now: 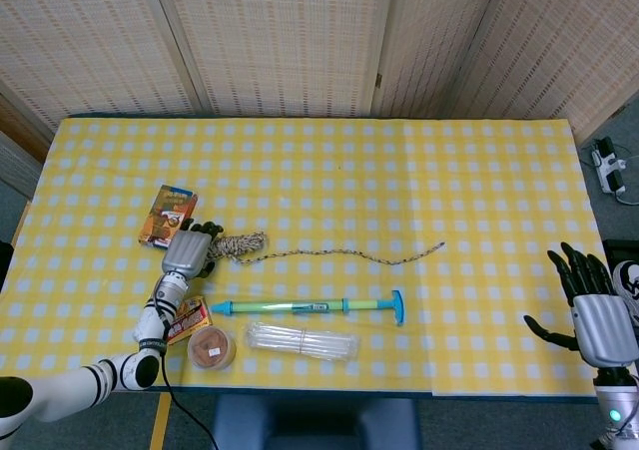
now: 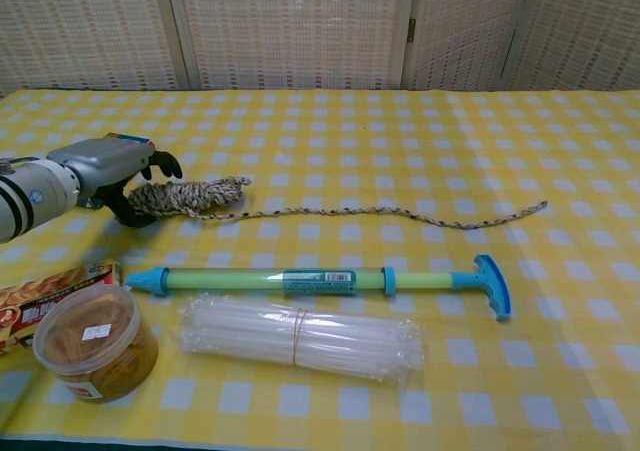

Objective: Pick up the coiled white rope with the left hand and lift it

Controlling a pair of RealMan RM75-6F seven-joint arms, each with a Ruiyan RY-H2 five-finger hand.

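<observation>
Speckled white rope [image 2: 185, 197] lies coiled on the checked tablecloth [image 1: 399, 171], its tail trailing right. Your left hand [image 2: 115, 176] is open around the coil's end; your right hand [image 1: 597, 315] hangs spread, holding nothing.

Coiled white rope [image 1: 235, 244] [image 2: 190, 196]: white with dark flecks, bundled end lying flat on the yellow checked cloth at the table's left, one loose strand trailing rightward in a shallow wave across the middle
</observation>
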